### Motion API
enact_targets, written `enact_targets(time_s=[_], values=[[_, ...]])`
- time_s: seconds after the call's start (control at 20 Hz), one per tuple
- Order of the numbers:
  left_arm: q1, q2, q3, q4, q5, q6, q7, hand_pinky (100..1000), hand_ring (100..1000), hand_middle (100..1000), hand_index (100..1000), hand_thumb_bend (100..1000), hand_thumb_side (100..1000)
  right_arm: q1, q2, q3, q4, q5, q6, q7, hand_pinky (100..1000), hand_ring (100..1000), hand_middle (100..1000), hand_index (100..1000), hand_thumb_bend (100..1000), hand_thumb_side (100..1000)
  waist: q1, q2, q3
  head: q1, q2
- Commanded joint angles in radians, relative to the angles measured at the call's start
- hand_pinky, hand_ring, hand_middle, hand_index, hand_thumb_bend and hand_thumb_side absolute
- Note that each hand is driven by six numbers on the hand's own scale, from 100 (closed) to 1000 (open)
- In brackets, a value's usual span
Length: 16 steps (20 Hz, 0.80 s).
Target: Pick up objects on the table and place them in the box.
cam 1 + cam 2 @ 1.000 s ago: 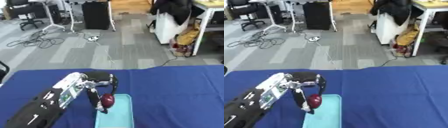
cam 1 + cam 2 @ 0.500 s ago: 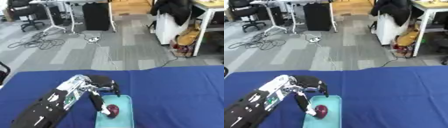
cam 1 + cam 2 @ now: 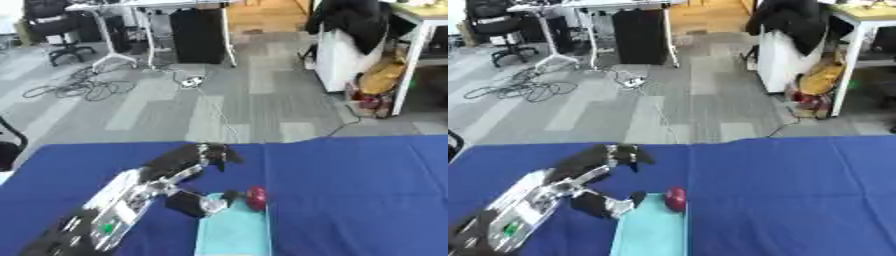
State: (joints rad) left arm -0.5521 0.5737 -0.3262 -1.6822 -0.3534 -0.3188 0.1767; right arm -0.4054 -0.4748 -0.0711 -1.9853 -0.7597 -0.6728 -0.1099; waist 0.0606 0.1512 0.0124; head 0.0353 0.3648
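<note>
The dark red object [image 3: 255, 198] is sitting at the far end of the light blue box [image 3: 233, 235], in the lower middle of the frame, on the blue surface [image 3: 367, 190]. The left hand [image 3: 188, 161] is hanging up and to the left of it, with the arm running down toward the lower left corner. The hand's fingers [image 3: 226, 156] are lying loosely extended and apart, reaching toward the upper right and clamping on nothing. The thumb [image 3: 194, 205] seems to be pointing down toward the box's far left corner, just beside the red object (whether it touches the box I cannot tell). So the object is lying to the lower right of the fingers, already inside the box. No other loose objects are showing on the surface, and the right hand is showing in neither view.
</note>
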Motion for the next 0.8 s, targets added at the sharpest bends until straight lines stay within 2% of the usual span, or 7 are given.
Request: enact_targets(time_s=[0.05,0.15,0.3,0.4,0.6,0.7,0.8], values=[[0.112,0.032,0.1,-0.276,0.129,0.072,0.135,488,492,590,778,100,663,0.009,-0.029,-0.014,-0.015,0.02,-0.017,0.004,123,260,258,519,100,753,-0.013,-0.01,0.017,-0.017,-0.061],[0.173,-0.019,0.153,-0.308,0.144,0.044,0.175,488,487,588,772,100,668,0.034,-0.032,-0.017,-0.015,0.035,-0.032,0.01,119,257,257,521,100,750,-0.025,-0.011,0.041,-0.014,-0.1],[0.201,-0.081,0.197,-0.317,0.142,0.017,0.218,484,483,584,764,103,674,0.065,-0.031,-0.017,-0.015,0.054,-0.047,0.023,114,255,256,522,100,749,-0.043,-0.015,0.072,-0.013,-0.165],[0.204,-0.101,0.2,-0.318,0.143,0.019,0.227,489,488,601,755,100,667,0.08,-0.029,-0.015,-0.015,0.061,-0.058,0.032,111,254,256,523,100,748,-0.053,-0.016,0.088,-0.034,-0.217],[0.209,-0.097,0.173,-0.318,0.16,0.03,0.143,479,479,592,764,100,667,0.097,-0.023,-0.008,-0.015,0.07,-0.067,0.052,108,252,255,526,100,746,-0.065,-0.012,0.11,-0.113,-0.342],[0.199,-0.1,0.173,-0.318,0.191,0.006,0.147,482,491,604,713,100,667,0.102,-0.019,-0.005,-0.015,0.073,-0.068,0.062,106,251,255,526,100,745,-0.068,-0.009,0.119,-0.147,-0.385],[0.193,-0.106,0.178,-0.318,0.211,-0.022,0.154,486,499,613,706,100,670,0.106,-0.016,-0.002,-0.015,0.076,-0.069,0.072,105,250,255,528,100,744,-0.069,-0.006,0.125,-0.149,-0.399]])
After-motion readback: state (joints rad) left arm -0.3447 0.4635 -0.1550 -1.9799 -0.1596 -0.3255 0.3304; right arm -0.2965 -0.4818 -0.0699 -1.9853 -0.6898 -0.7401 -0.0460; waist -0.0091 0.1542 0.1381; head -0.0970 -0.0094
